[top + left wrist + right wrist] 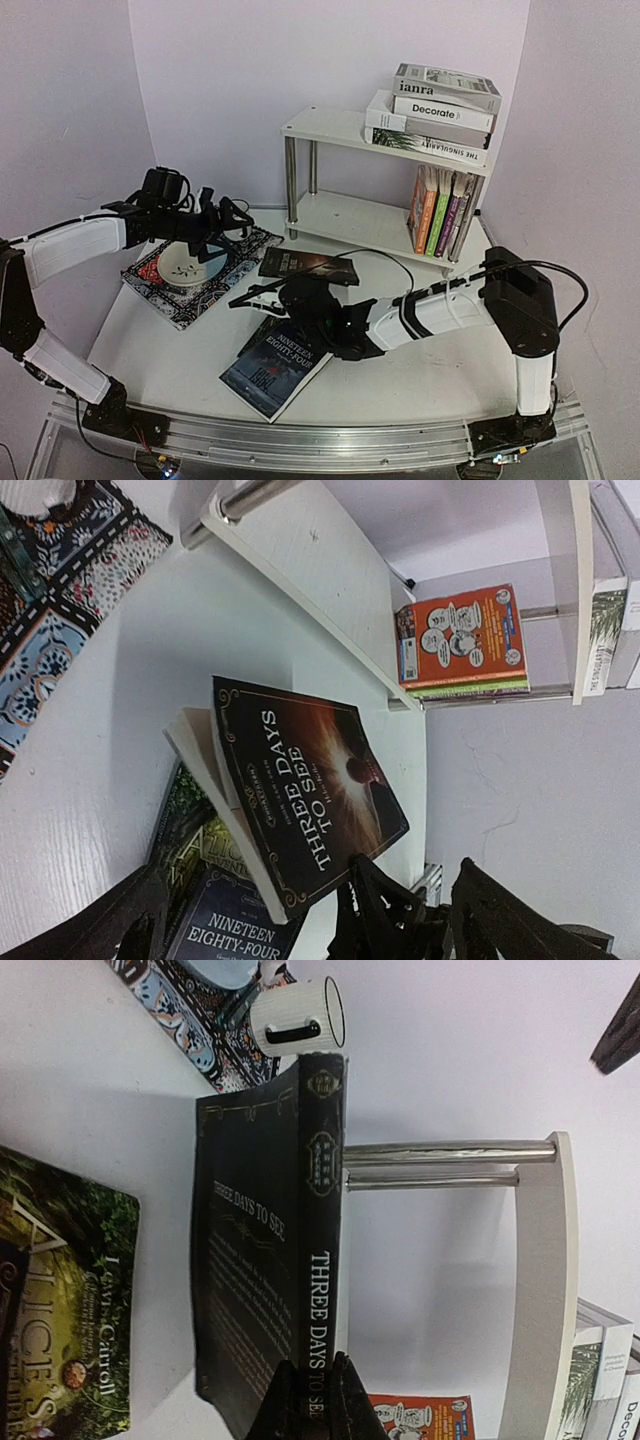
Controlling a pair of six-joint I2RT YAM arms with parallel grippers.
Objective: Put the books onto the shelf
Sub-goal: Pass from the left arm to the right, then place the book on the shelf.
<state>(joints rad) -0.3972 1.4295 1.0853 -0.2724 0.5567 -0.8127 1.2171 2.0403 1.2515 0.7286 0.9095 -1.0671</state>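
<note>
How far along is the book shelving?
Done: large white and grey hardbacks stacked on the white two-tier shelf's top board, colourful paperbacks upright on the lower one.
In hand: right gripper clamps the black Three Days to See paperback by its spine, not yet shelved.
Remaining: blue Nineteen Eighty-Four and green Alice book lie on the table; left gripper is open, empty.

A white table [430,370] with a straight far edge carries everything. Behind the table rises a plain, pale lilac back wall [220,90]. A left wall [60,120] and a right wall [585,130] of the same colour close in the table's sides. A metal rail [300,445] runs along the table's near edge. The light is soft and even, with faint shadows on the table.
</note>
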